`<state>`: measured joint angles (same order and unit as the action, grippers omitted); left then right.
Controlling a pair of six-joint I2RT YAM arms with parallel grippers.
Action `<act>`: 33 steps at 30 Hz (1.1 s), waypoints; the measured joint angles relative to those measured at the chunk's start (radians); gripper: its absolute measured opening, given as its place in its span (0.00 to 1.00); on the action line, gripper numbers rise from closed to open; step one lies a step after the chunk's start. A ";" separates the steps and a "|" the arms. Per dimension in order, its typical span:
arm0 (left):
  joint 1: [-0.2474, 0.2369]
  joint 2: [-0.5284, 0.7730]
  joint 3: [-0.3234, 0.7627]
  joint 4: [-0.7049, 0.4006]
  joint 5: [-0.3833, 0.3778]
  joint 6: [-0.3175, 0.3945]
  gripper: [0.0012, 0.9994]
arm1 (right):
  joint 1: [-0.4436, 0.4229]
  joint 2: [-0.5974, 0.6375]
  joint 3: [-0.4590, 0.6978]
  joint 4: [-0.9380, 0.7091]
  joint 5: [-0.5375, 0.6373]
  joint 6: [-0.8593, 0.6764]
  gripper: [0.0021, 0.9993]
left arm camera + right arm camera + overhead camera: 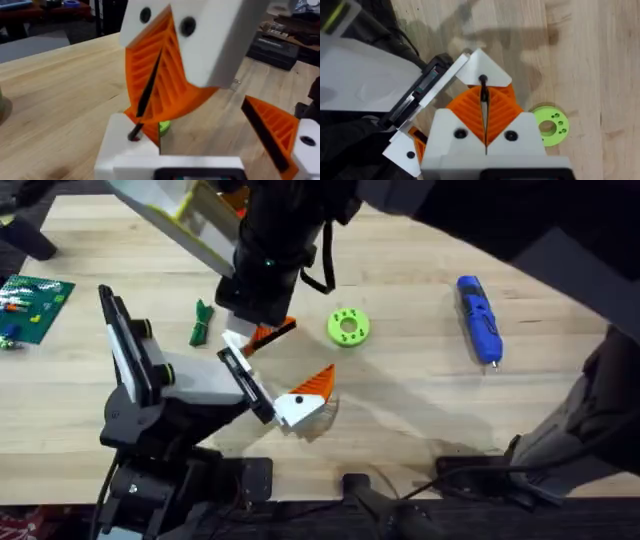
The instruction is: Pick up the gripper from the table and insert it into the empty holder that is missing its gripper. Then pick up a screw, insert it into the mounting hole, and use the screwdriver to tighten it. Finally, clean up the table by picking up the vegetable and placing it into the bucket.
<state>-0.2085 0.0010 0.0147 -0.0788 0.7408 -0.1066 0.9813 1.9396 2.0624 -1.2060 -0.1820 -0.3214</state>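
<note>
My right gripper (485, 117) reaches across the table (420, 395) and is shut on a thin black screw (483, 95). The screw's tip sits at a hole in the white blocky base (482, 70) of the orange ribbed gripper (272, 332), which is mounted on one side of my left arm's rail. My left gripper (297, 365) is open, and its other orange finger (270, 130) stands apart. The blue screwdriver (478, 318) lies at the right. The dark green vegetable (200, 321) lies left of the grippers.
A lime-green round disc with holes (348, 327) lies just right of the grippers. A green circuit board (32, 305) sits at the far left edge. The right arm hangs dark and large over the table's back.
</note>
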 joint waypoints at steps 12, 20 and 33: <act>0.000 0.000 0.000 0.000 0.004 0.005 0.99 | -0.003 0.001 0.062 -0.090 -0.002 0.000 0.01; 0.000 0.000 0.000 0.000 0.004 0.005 0.99 | -0.006 0.001 0.164 -0.103 -0.003 0.000 0.01; 0.000 0.000 0.000 0.000 0.004 0.005 0.99 | -0.007 0.001 0.176 -0.110 -0.003 0.000 0.01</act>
<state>-0.2089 0.0010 0.0147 -0.0784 0.7448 -0.1013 0.9741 1.9408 2.2383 -1.3157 -0.1848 -0.3217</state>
